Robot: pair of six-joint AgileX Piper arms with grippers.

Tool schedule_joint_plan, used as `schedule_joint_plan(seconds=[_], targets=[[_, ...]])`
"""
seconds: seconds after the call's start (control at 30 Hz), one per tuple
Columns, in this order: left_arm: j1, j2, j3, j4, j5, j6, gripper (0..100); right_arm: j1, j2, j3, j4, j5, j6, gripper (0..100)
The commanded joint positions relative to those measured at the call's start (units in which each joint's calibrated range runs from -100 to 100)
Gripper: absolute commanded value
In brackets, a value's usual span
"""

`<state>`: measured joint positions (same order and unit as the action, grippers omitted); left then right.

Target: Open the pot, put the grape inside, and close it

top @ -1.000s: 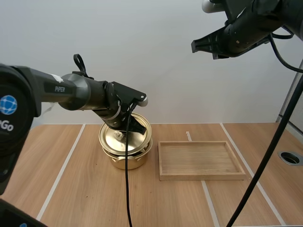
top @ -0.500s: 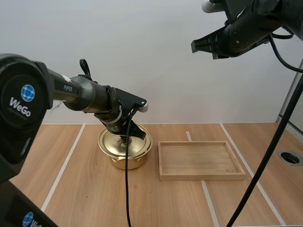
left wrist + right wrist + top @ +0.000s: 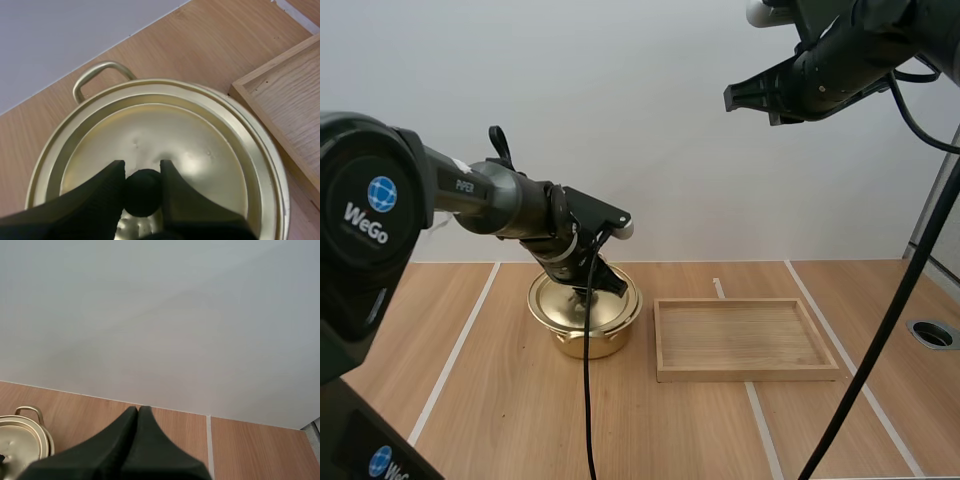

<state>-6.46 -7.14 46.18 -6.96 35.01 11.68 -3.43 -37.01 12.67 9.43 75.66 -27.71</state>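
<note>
1. Left gripper (image 3: 142, 180) clamped on the black knob (image 3: 143, 196) of the lid (image 3: 200, 145); lid sits on the gold pot (image 3: 582, 342), left of the wooden tray (image 3: 745, 372).
2. Right gripper (image 3: 137, 412) closed on nothing, raised at the right.
3. Risk: the pinch is at the tips only, so the knob could slip and the lid drop askew.

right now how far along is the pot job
Done, it seems: the lid, tilted a second ago, sits flat on the pot. In hand: left gripper pinches its knob. Left: let go. What is inside is hidden. Right gripper waits shut, raised.
</note>
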Motion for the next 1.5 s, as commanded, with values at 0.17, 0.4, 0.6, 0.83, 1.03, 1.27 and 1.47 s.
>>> schedule_joint_plan(seconds=[0.17,0.4,0.6,0.83,1.03,1.27,1.47], targets=[[-0.14,1.3,0.0,-1.1,-0.9,0.7,0,-0.2,-0.9,-0.5,0.2,-0.5,0.2,0],[-0.14,1.3,0.0,-1.6,-1.8,0.7,0,-0.2,-0.9,-0.5,0.2,-0.5,0.2,0],[-0.14,1.3,0.0,-2.4,-1.8,0.8,0,-0.2,-0.9,-0.5,0.3,-0.5,0.2,0],[-0.14,1.3,0.0,-3.1,-1.8,0.8,0,-0.2,-0.9,-0.5,0.6,-0.5,0.2,0],[-0.14,1.3,0.0,-3.3,-1.8,0.8,0,-0.2,-0.9,-0.5,0.6,-0.5,0.2,0],[-0.14,1.3,0.0,-3.4,-1.8,0.8,2,-0.2,-0.9,-0.5,0.6,-0.5,0.2,0],[-0.14,1.3,0.0,-3.4,-3.1,0.8,71,-0.2,-0.9,-0.5,0.6,-0.5,0.2,0]])
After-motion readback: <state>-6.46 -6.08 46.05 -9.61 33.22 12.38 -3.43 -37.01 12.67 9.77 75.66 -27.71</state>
